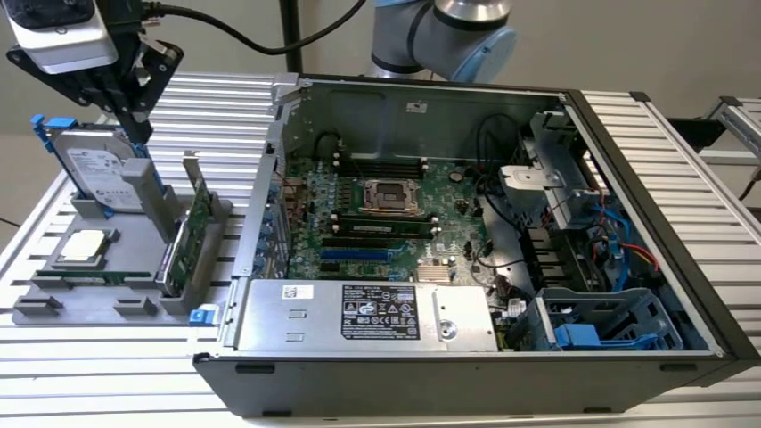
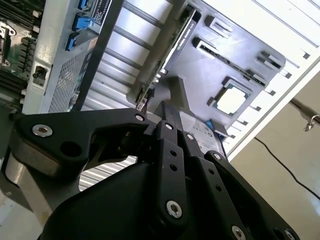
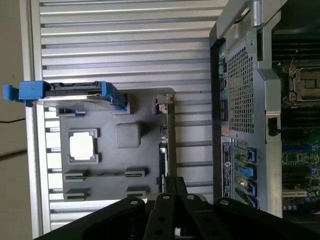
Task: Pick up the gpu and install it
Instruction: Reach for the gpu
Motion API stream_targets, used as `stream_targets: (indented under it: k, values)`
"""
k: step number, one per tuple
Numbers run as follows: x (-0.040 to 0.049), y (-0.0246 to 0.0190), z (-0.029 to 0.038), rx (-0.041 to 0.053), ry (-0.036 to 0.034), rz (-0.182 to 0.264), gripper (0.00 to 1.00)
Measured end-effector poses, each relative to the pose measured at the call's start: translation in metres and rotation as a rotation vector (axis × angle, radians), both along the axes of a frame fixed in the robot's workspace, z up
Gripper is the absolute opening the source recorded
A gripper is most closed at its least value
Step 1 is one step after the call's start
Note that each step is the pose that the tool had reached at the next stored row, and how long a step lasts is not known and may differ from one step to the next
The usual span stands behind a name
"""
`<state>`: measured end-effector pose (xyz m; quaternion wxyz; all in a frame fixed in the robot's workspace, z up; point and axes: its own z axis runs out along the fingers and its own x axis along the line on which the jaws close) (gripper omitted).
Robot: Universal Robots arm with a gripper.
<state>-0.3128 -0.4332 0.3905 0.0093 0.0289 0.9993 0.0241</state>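
Observation:
The gpu (image 1: pixel 191 234) is a green card standing on its edge in a slot of the grey holder (image 1: pixel 131 234), its silver bracket at the far end. Both wrist views show it edge-on, as a thin card (image 3: pixel 167 142) and a dark strip (image 2: pixel 172 42). My gripper (image 1: pixel 135 132) hangs well above the holder, over the hard drive and toward the exterior view's left of the gpu, touching nothing. Its black fingers (image 3: pixel 172 182) lie close together with nothing between them, and the fingertips (image 2: pixel 167 112) meet in the second wrist view.
A silver hard drive (image 1: pixel 102 165) with blue rails stands upright at the holder's back. A processor chip (image 1: pixel 81 247) and a thin memory stick (image 1: pixel 95 276) lie in the holder. The open computer case (image 1: pixel 476 223), motherboard exposed, fills the exterior view's right on the slatted aluminium table (image 1: pixel 226 107).

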Motion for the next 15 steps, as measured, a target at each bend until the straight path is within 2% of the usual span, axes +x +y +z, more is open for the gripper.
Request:
stream_targets:
  k: [15]
  values:
    - [-0.0004,-0.0069,-0.0003,0.0,0.0,0.0,0.0]
